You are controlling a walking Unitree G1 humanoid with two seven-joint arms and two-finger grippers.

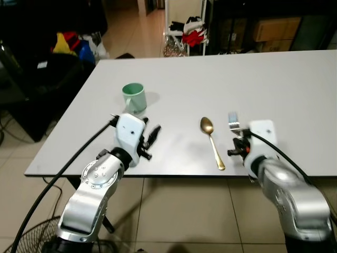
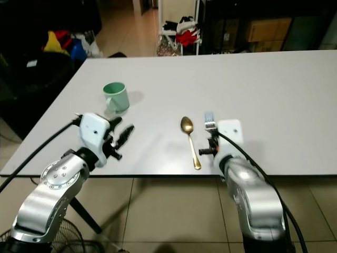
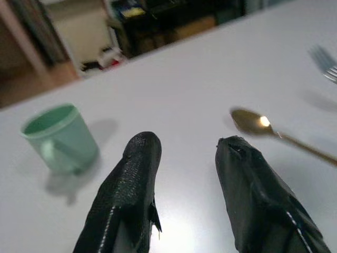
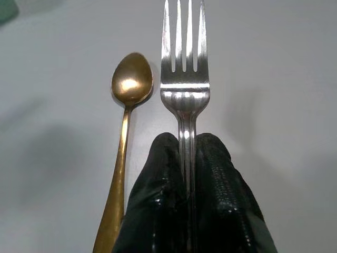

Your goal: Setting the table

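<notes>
The silver fork (image 4: 184, 79) is pinched by its handle between the two black fingers of the right end effector (image 4: 187, 158), closed tight on the metal, with the tines sticking out forward beyond the fingertips. In the head views the fork's tines (image 1: 233, 120) show just ahead of the right wrist, over the white desk (image 1: 274, 84), well in from its near edge. Whether the tines touch the desk surface, I cannot tell.

Just beside the fork, on the robot's left of it, lies a gold spoon (image 1: 211, 141), flat on the desk, bowl pointing away from the robot and handle reaching toward the near edge. Spoon and fork run nearly parallel, close but apart.

Further left stands a pale green mug (image 1: 135, 97), upright, open mouth up. The left end effector (image 1: 151, 138) hovers near the desk's near edge, just in front of the mug, its fingers (image 3: 131, 179) parted with nothing between them. From its wrist camera the mug sits off to one side ahead and the spoon's bowl to the other.

Beyond the far edge of the desk there is a tiled floor (image 1: 131, 31), a white rack with red and white cloth (image 1: 192, 32), cardboard boxes (image 1: 276, 29) in dark shelving, and a heap of coloured things (image 1: 71, 45) at the left. A fan's wire guard (image 1: 23, 237) shows low by the left arm.
</notes>
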